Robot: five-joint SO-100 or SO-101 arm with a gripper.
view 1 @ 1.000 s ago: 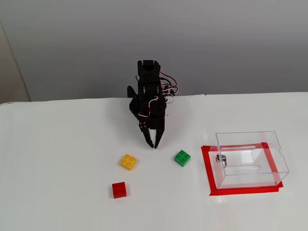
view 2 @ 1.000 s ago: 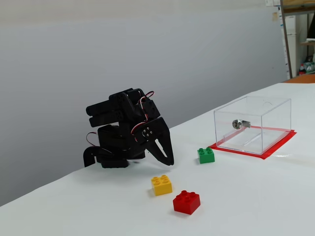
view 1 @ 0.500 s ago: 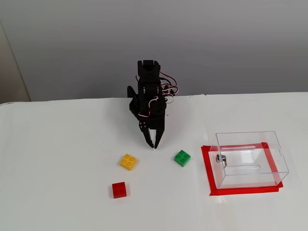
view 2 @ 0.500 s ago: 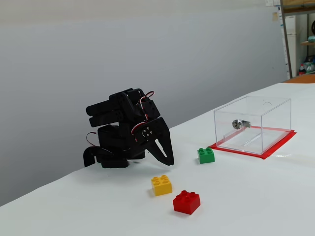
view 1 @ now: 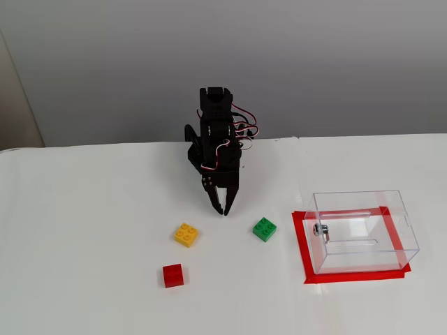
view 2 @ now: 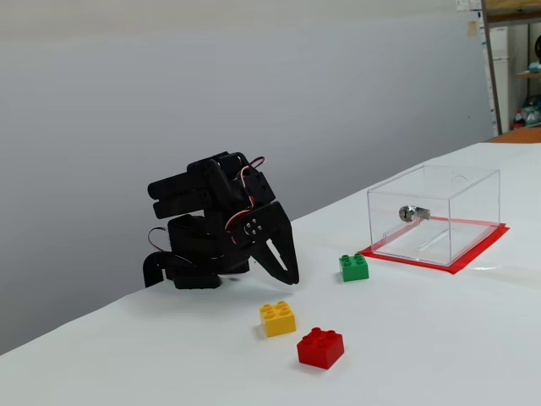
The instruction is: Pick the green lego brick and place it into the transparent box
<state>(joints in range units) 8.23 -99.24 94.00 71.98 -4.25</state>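
Green lego brick (view 1: 264, 229) sits on the white counter (view 1: 84, 237), studs up, turned a little askew to the counter edge in a fixed view. Free on all sides, nothing touching it. Likely light, rigid, hard plastic; smooth flat side walls, probably a bit slippery under hard fingers. Best hold, by my reading: two opposite side walls, low on the body, pincer turned to match the brick's skew; avoid the studs and the corners, where it could twist out.

Transparent box (view 1: 363, 230) just to its right, standing on a red taped patch (view 1: 302, 241), open top, small metal fitting on its left wall. Thin walls, so a low release seems wise.

Pincer (view 1: 223, 209) left and slightly far of the brick, tips pressed together, empty, pointing down near the counter.

Yellow brick (view 1: 186, 234) and red brick (view 1: 173, 275) further left, well apart.
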